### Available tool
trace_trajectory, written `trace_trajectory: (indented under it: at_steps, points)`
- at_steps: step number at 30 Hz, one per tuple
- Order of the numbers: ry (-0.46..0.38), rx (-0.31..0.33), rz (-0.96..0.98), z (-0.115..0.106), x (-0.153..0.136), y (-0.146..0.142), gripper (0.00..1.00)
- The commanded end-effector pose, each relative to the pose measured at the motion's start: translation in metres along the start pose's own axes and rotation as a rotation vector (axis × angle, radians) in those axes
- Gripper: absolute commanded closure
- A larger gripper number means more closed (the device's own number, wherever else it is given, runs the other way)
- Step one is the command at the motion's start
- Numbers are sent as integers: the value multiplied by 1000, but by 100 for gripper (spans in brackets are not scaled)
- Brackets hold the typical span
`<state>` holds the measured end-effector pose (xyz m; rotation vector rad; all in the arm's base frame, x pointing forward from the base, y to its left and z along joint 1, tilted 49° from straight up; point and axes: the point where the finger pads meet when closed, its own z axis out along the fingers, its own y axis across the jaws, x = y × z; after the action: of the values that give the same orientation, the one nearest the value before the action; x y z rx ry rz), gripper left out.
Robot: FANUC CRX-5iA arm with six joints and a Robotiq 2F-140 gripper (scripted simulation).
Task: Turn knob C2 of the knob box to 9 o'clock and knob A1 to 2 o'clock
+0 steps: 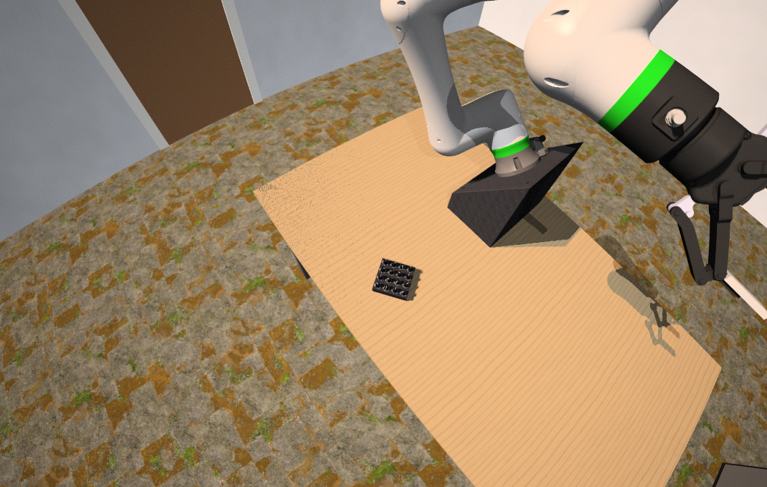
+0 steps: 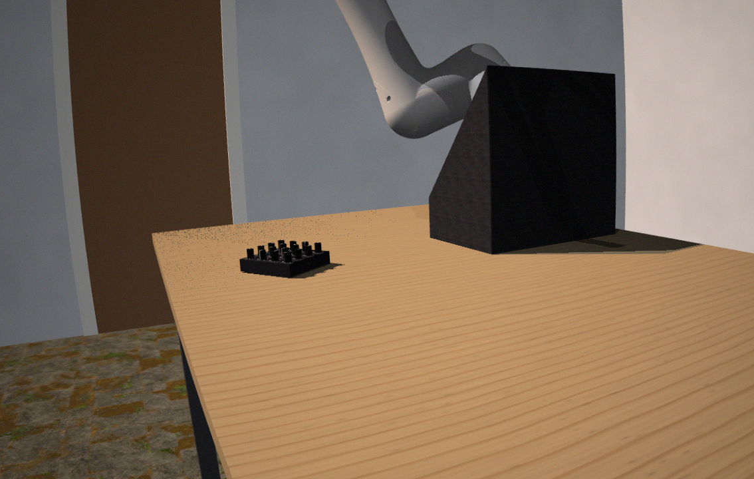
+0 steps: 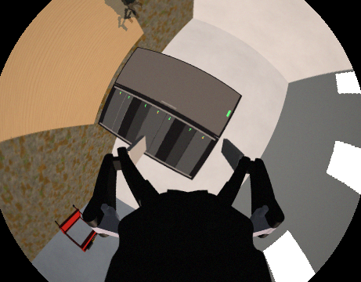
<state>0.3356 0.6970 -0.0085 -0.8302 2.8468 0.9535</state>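
The knob box [image 1: 394, 279] [image 2: 266, 267] is small and black. It stands flat on the wooden table [image 1: 513, 351] [image 2: 487, 357], near the table's left edge in the top and exterior views. Its knobs stand upright in a grid of rows. The white lines, marks, printed names and socket are too small or dark to read, so I cannot tell where C2 or A1 points. My gripper [image 3: 184, 144] is wide open with nothing between its fingers. It is high and far to the right of the box in the top view, partly cut off there. The box is not in the wrist view.
The arm's black wedge-shaped pedestal [image 1: 483, 212] [image 2: 552, 160] stands on the table behind and to the right of the box. The wrist view shows a grey cabinet [image 3: 176, 94] with small green lights beyond the table, and a red-framed object [image 3: 71, 221] at the lower left.
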Motion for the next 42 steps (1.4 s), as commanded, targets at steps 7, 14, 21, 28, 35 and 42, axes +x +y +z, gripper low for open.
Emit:
trace_trajectory:
  at_steps: [7,14,21,28,35,42]
  points:
    - [0,0,0,0,0,0,0]
    - [0,0,0,0,0,0,0]
    - [2,7,-15,-1,0,-4,0]
    - [42,104,-218,-17,8,-69,0]
    - [100,186,-405,-35,17,-128,0]
    - [189,264,-613,-60,31,-190,0]
